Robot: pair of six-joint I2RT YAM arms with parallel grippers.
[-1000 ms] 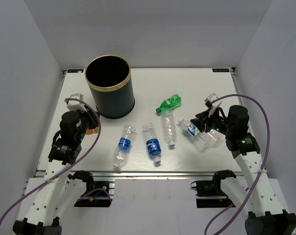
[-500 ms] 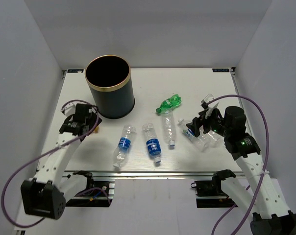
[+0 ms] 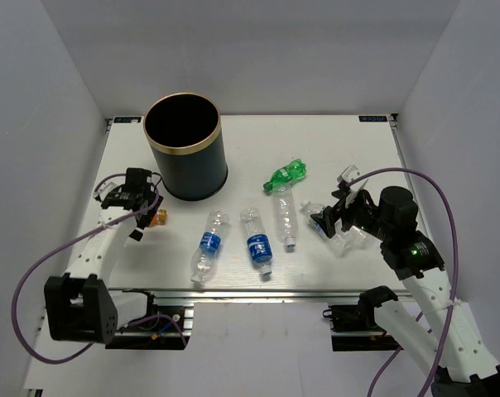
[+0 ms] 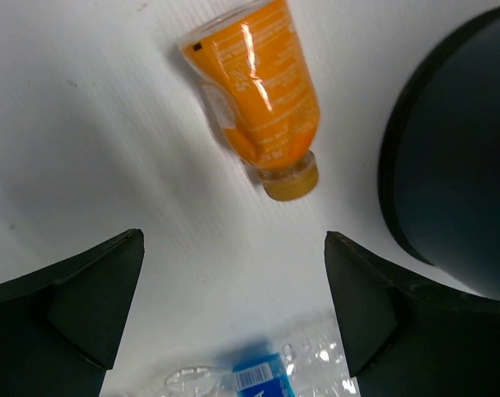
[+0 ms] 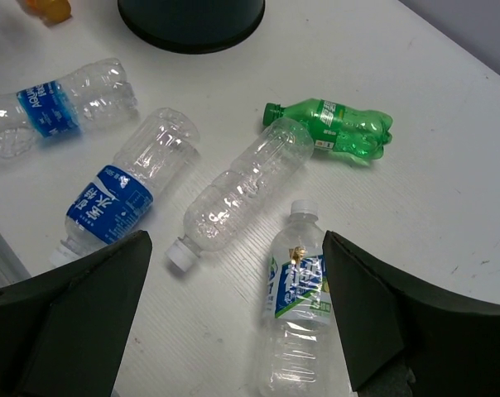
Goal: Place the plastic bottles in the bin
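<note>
My left pincer [image 4: 233,248] stands wide with nothing in it, low over the white table [image 4: 84,149]. Just past its fingertips lies a small orange plastic bottle [image 4: 262,91] on its side, cap toward me. Right of that rises the wall of the tall round dark navy bin with a thin gold rim [image 4: 457,165]. At the near edge of my left wrist view shows part of a clear plastic bottle with a blue label [image 4: 258,376].

My right pincer [image 5: 236,240] is also spread wide and grips nothing. Between its fingers, toward the right one, lies a clear bottle with a white cap and a blue-green label [image 5: 298,289]. Just beyond it rests a clear unlabelled bottle [image 5: 242,186], its white cap toward me. That bottle's far end touches, or nearly touches, the small green bottle [image 5: 337,131]. To the left lies a clear bottle with a blue wrap [image 5: 122,194], and further left another blue-labelled clear one [image 5: 55,107].

From above, all the bottles lie flat on the table, outside the upright bin [image 3: 184,157], which stands at the back left.
</note>
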